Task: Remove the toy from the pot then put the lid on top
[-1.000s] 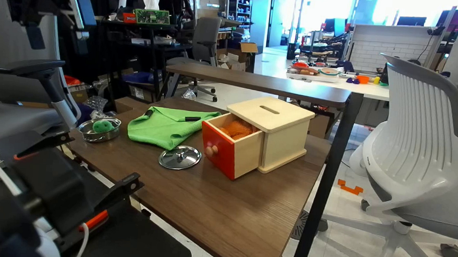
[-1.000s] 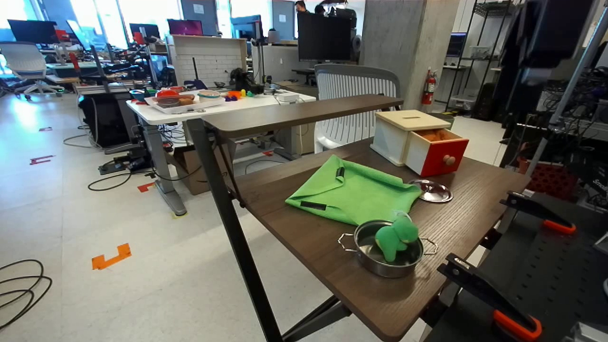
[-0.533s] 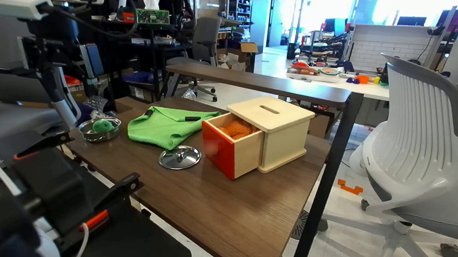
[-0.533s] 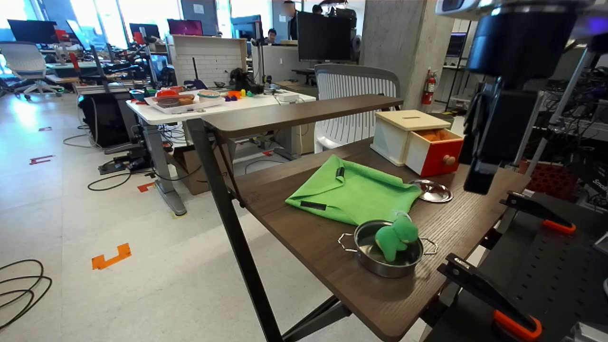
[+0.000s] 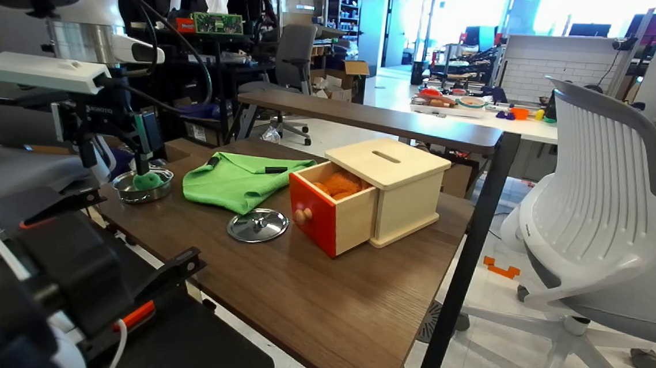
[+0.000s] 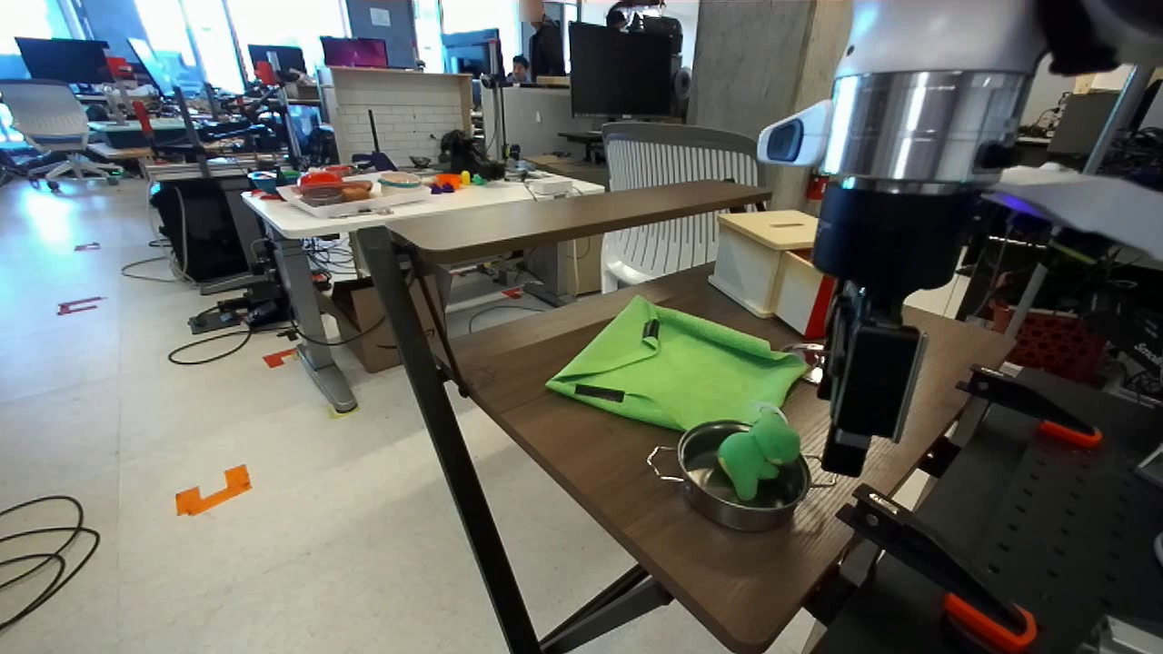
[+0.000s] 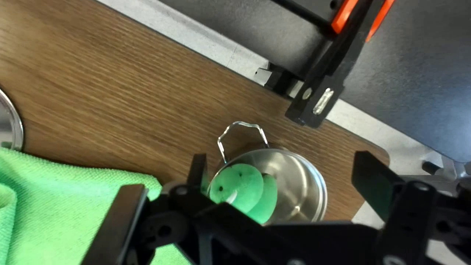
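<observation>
Wrist view: one end effector (image 7: 283,175), black, two-fingered, its fingers spread wide, the pot (image 7: 296,178) showing between them; in both exterior views it points downward close to the pot, and from where I stand I cannot tell whether a fingertip touches anything. One pot, round, shallow, shiny metal, with two wire handles, upright near a corner of the brown surface (image 5: 320,299). One toy (image 6: 757,456), green, dinosaur-like, two dark spots on its head, sitting inside the pot, to one side. One lid (image 5: 257,226), round, silver, flat on the surface with knob upward, just beside the green cloth (image 5: 238,184), well apart from the pot. One green cloth, folded, bearing two black strips, spread between pot and wooden box (image 5: 410,207). One wooden box, pale, slot in top, its red-fronted drawer (image 5: 325,221) pulled part-way out; in the drawer, one fuzzy orange item (image 5: 342,185), partly hidden. Two black clamps (image 6: 936,556) with orange-red parts, set along the surface's edge.
</observation>
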Robot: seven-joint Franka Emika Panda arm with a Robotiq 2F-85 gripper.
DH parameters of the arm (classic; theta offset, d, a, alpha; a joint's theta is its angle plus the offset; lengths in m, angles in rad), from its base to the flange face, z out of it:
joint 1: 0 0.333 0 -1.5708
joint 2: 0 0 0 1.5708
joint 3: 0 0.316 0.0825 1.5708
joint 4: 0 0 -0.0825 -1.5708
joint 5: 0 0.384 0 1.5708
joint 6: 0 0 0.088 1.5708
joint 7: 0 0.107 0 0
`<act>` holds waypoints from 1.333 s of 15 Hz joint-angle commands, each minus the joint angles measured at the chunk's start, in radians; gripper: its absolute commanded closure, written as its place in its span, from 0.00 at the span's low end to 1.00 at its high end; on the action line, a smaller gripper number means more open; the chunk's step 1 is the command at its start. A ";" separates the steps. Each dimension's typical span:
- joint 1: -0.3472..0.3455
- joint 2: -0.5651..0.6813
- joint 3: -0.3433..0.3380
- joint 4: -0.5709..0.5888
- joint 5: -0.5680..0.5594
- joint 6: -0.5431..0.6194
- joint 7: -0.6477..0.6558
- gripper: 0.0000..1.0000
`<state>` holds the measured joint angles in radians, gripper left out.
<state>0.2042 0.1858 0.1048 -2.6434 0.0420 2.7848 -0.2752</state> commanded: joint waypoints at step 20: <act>-0.067 0.180 0.049 0.180 -0.156 0.026 0.078 0.74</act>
<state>0.1419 0.3502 0.1520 -2.4779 -0.0932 2.8253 -0.1912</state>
